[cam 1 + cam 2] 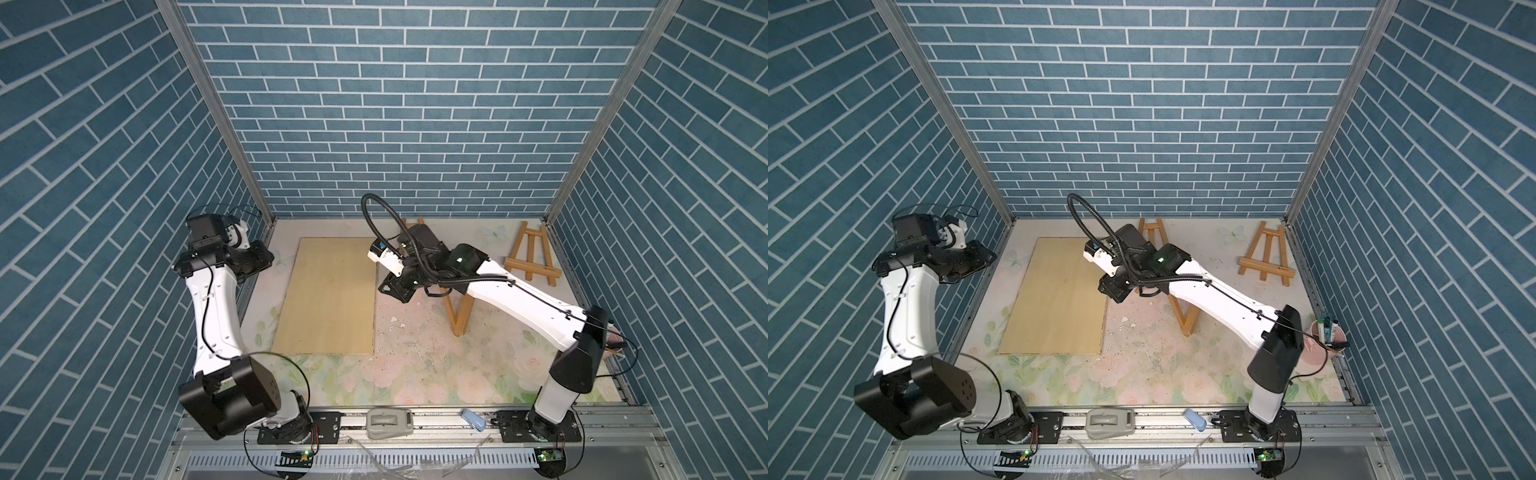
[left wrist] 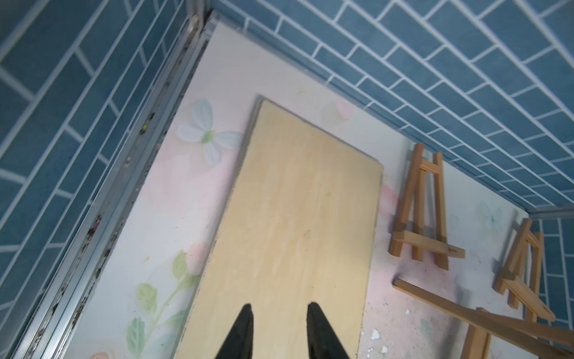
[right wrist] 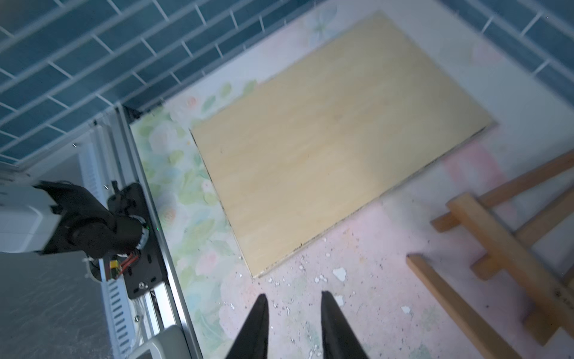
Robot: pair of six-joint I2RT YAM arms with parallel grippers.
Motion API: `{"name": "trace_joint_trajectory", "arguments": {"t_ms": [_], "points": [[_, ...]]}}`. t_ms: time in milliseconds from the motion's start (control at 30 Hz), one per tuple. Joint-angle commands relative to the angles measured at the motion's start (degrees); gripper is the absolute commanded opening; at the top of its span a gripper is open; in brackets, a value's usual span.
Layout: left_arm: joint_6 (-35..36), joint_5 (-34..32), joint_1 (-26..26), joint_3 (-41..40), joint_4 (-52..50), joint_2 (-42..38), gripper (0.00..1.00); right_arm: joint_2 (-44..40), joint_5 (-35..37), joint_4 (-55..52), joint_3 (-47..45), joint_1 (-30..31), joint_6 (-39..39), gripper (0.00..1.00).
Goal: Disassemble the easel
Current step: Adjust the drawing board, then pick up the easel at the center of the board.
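A pale plywood board (image 1: pixel 332 295) lies flat on the floral table, left of centre. One small wooden easel (image 1: pixel 534 257) lies at the back right. Another (image 2: pixel 416 211) lies at the back centre, mostly under my right arm in both top views. A V-shaped wooden leg piece (image 1: pixel 457 316) lies right of the board. My left gripper (image 2: pixel 280 306) is open and empty, high by the left wall (image 1: pixel 264 259), looking down at the board. My right gripper (image 3: pixel 293 294) is open and empty, above bare table between the board's near corner and the leg piece (image 3: pixel 450 298).
White paint chips (image 3: pixel 339 273) litter the table near the board's corner. A pink cup of markers (image 1: pixel 1325 340) stands at the right edge. A grey device (image 1: pixel 388 422) and a small blue object (image 1: pixel 473 419) sit on the front rail. Brick-patterned walls close three sides.
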Motion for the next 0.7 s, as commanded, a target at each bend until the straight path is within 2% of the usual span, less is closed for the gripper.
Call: {"name": "trace_joint_trajectory", "arguments": {"t_ms": [0, 67, 167, 267, 400, 533, 667], "points": [[-2.6, -1.1, -9.0, 0.4, 0.0, -4.3, 0.38, -7.0, 1.8, 5.6, -2.6, -3.1, -1.6, 0.33], [-3.4, -5.7, -16.5, -1.1, 2.6, -7.0, 0.45, -10.8, 4.5, 5.5, -4.9, -6.1, -0.8, 0.35], [-6.7, -9.5, -23.9, -4.5, 7.6, -10.0, 0.46, -16.5, 7.8, 4.3, -10.1, -12.2, 0.3, 0.37], [-9.5, -10.7, -27.0, -6.8, 10.5, -11.3, 0.48, -22.1, 10.0, 2.6, -15.7, -18.5, 1.0, 0.39], [-11.1, -12.6, -32.5, -9.8, 11.7, -10.5, 0.49, -27.2, 9.3, 2.0, -23.8, -25.8, 1.5, 0.42], [-14.8, -12.3, -37.3, -13.6, 16.0, -7.8, 0.49, -26.5, 3.9, 3.2, -29.9, -30.4, 1.3, 0.43], [-16.7, -10.2, -39.6, -13.2, 19.6, -3.9, 0.49, -23.9, -0.7, 9.8, -35.3, -32.9, 0.7, 0.45]]}}
